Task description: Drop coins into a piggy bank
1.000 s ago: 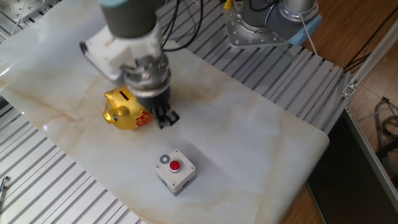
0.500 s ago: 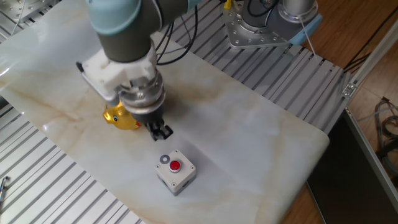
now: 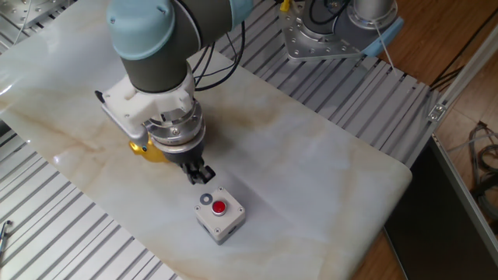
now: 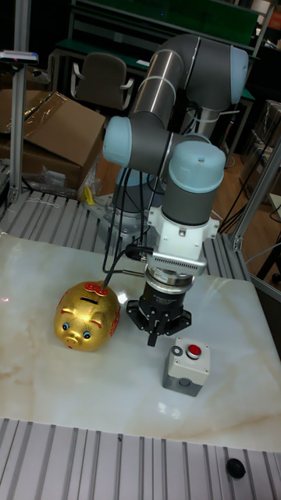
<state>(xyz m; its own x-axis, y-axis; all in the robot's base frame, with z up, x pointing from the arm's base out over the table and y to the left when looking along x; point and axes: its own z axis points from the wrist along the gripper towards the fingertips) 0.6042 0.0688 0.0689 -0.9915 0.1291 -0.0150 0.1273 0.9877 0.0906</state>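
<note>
My fingers (image 3: 199,174) hang above the marble tabletop (image 3: 327,163), just left of and beyond the white button box (image 3: 220,214), on whose top the coin (image 3: 205,199) lies flat beside the red button (image 3: 219,207). The dark tips sit close together with nothing visible between them, but whether they are fully closed I cannot tell from either view. The gold piggy bank (image 4: 87,315) stands further left on the tabletop, slot up, largely hidden behind my wrist in the fixed view and plain in the tall one. The coin looks a thin, stiff, light metal disc, likely slick against the smooth box top; lying flat, it offers little but its rim. I judge the hold should be across its edges, tips lowered either side, well clear of the button just beside it. A thin disc may skid or flip out under pinch. The coin is not yet taken up.
</note>
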